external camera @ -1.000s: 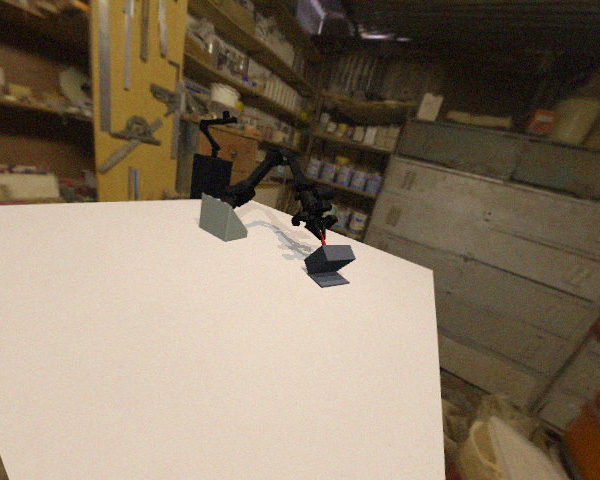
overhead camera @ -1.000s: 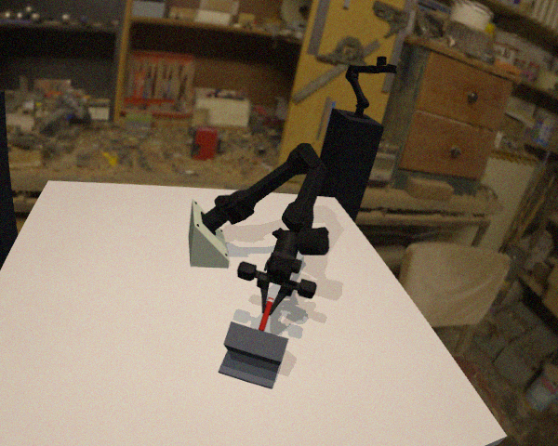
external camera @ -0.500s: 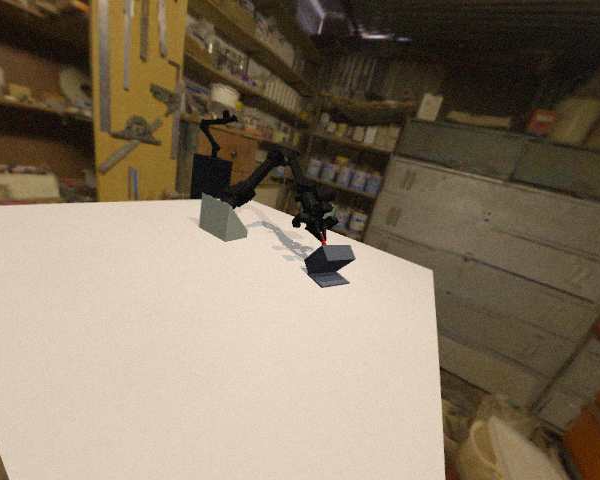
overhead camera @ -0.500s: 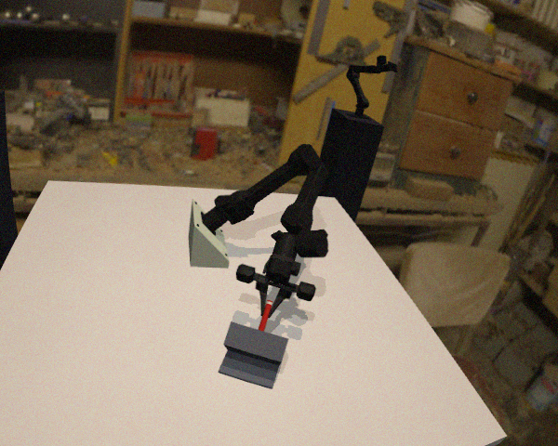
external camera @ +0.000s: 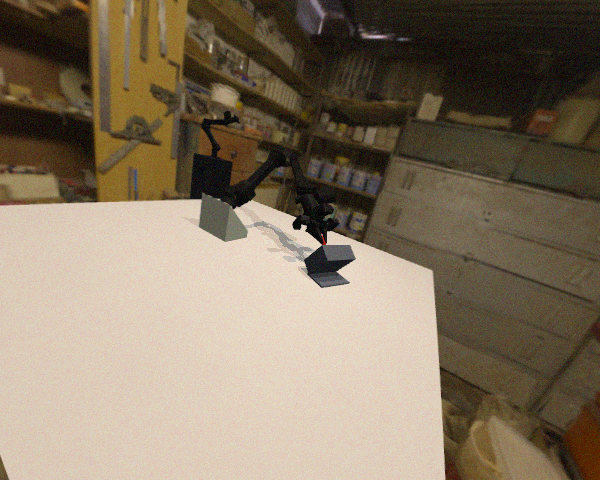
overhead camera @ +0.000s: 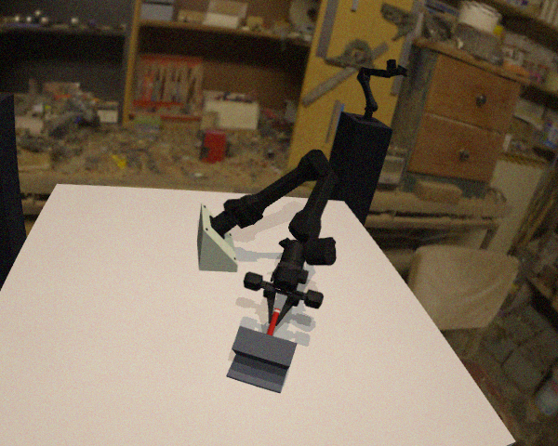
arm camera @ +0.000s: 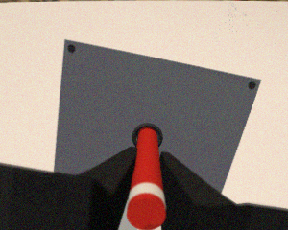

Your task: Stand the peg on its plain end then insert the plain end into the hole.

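A red peg (overhead camera: 272, 322) (arm camera: 148, 165) is tilted, its white-banded end toward the wrist camera and its plain end toward the panel. My gripper (overhead camera: 273, 321) (arm camera: 148, 157) is shut on the peg below the band. The dark blue-grey sloped panel (overhead camera: 263, 344) (external camera: 338, 252) (arm camera: 101, 96) stands in front of the fingers. In the wrist view the peg's plain end lies within the dark ring of the hole (arm camera: 135, 139). How deep it sits cannot be told. In the top view that end is hidden behind the panel's upper edge.
A pale green wedge-shaped mount (overhead camera: 215, 254) (external camera: 219, 219) holds the arm's base. The panel's foot plate (overhead camera: 255, 377) (external camera: 329, 279) rests on the white table (overhead camera: 126, 335) (external camera: 186, 335). A smaller dark arm on a black pedestal (overhead camera: 358, 163) (external camera: 210, 175) stands beyond the table.
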`<state>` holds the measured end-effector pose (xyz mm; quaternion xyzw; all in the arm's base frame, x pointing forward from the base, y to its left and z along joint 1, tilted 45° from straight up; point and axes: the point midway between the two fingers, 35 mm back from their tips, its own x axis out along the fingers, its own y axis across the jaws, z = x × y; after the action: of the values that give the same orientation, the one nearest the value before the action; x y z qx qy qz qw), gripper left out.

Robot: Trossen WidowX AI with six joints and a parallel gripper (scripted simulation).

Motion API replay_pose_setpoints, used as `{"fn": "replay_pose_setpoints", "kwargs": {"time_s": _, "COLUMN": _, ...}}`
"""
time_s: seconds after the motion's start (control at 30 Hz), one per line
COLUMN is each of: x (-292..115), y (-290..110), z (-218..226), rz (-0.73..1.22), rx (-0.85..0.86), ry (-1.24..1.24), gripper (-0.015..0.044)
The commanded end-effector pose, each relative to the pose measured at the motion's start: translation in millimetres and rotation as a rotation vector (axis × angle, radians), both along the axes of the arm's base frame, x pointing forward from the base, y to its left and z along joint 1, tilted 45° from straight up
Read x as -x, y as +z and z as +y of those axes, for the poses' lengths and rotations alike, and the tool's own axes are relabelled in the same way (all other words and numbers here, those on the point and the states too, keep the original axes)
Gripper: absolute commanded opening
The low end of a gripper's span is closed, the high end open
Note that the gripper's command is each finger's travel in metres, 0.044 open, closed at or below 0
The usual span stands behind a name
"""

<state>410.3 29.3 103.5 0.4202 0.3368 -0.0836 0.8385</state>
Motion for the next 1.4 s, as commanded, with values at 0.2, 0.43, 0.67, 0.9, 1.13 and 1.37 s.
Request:
{"fn": "replay_pose_setpoints", "kwargs": {"time_s": 0.2, "x": -6, "y": -6, "z": 1, "rz": 0.003, "rx": 0.0, "ry": -0.002, "gripper": 0.0}}
{"fn": "replay_pose_setpoints", "kwargs": {"time_s": 0.43, "x": -9, "y": -9, "z": 1, "rz": 0.003, "rx": 0.0, "ry": -0.002, "gripper": 0.0}}
{"fn": "replay_pose_setpoints", "kwargs": {"time_s": 0.67, "x": -12, "y": -11, "z": 2, "rz": 0.003, "rx": 0.0, "ry": -0.002, "gripper": 0.0}}
{"fn": "replay_pose_setpoints", "kwargs": {"time_s": 0.9, "x": -15, "y": -13, "z": 2, "rz": 0.002, "rx": 0.0, "ry": -0.002, "gripper": 0.0}}
{"fn": "replay_pose_setpoints", "kwargs": {"time_s": 1.13, "x": -13, "y": -12, "z": 3, "rz": 0.0, "rx": 0.001, "ry": 0.004, "gripper": 0.0}}
{"fn": "replay_pose_setpoints", "kwargs": {"time_s": 1.37, "x": -13, "y": -12, "z": 3, "rz": 0.0, "rx": 0.001, "ry": 0.004, "gripper": 0.0}}
